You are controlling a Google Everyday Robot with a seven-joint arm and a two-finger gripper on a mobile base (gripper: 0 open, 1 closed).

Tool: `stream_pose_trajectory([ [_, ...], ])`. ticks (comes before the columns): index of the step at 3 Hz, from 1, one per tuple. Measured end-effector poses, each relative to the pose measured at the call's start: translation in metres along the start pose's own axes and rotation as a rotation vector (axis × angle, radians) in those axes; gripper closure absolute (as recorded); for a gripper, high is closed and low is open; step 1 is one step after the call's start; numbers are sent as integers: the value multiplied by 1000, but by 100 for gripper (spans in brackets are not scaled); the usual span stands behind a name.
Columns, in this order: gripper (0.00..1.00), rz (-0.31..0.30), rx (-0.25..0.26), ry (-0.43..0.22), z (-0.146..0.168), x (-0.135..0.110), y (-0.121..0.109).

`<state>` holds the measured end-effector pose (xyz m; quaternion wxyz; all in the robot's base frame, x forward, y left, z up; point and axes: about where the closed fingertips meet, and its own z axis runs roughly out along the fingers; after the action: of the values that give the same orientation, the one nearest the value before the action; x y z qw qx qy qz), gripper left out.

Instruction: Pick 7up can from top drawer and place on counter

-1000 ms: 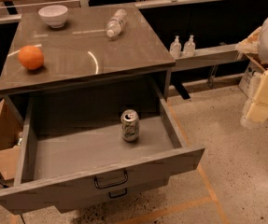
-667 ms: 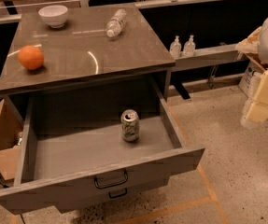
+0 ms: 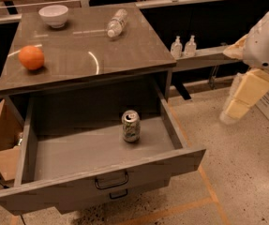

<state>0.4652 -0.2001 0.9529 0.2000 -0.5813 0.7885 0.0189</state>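
The 7up can point(image 3: 130, 125) stands upright inside the open top drawer point(image 3: 101, 177), right of the middle and towards the front. The drawer is pulled far out from under the counter point(image 3: 87, 50), with its dark bail handle point(image 3: 111, 180) on the front panel. My gripper point(image 3: 239, 100) hangs at the far right over the floor, well to the right of the drawer and the can, and holds nothing.
On the counter are an orange point(image 3: 31, 57), a white bowl point(image 3: 54, 16) and a clear plastic bottle point(image 3: 116, 23) lying on its side. A pale ledge point(image 3: 204, 57) with two pump bottles point(image 3: 183, 47) runs behind to the right. A cardboard box point(image 3: 0, 144) stands left of the drawer.
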Motion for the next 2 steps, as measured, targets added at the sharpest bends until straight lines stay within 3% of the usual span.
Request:
stream_pose_trajectory([
  [2,0,46,-58,-255,63,-33,-14],
])
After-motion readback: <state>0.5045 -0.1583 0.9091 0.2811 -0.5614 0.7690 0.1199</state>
